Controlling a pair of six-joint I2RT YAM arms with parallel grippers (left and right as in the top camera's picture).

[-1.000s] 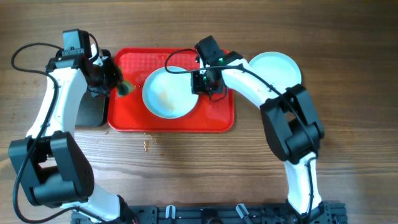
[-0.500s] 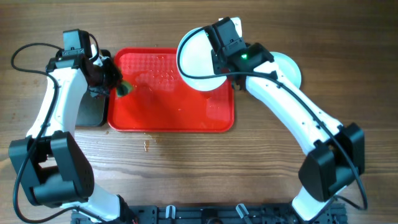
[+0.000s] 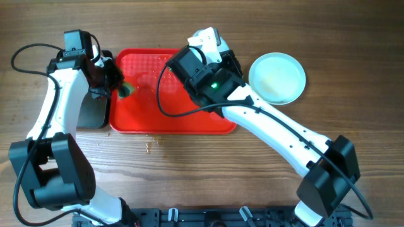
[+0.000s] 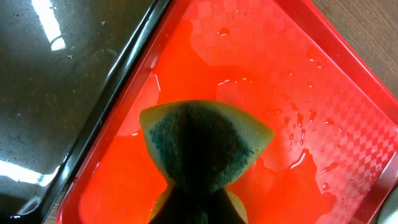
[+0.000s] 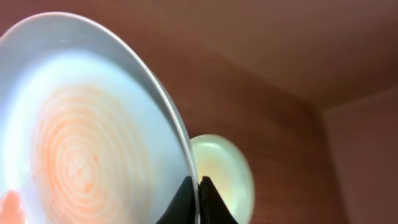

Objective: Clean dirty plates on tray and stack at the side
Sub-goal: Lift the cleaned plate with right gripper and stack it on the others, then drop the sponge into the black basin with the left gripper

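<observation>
Seemingly near done: with 1 stacked plate [image 3: 278, 77] at the tray's [image 3: 142, 113] 3 o'clock, the right gripper [image 5: 199, 193] pinches the held plate [image 5: 93, 124] by its rim, yet to be stacked, while the left gripper [image 4: 196, 199] clamps the sponge [image 4: 205, 140].

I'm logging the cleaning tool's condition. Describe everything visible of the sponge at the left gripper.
The sponge is a soft yellowish-green pad with a dark green scouring face turned toward the wrist camera. The fingers of the left gripper pinch its middle, so it bows and fans out beyond them. It hangs over the left end of the wet red tray, close to the black pan. It is held clear of the tray.
</observation>
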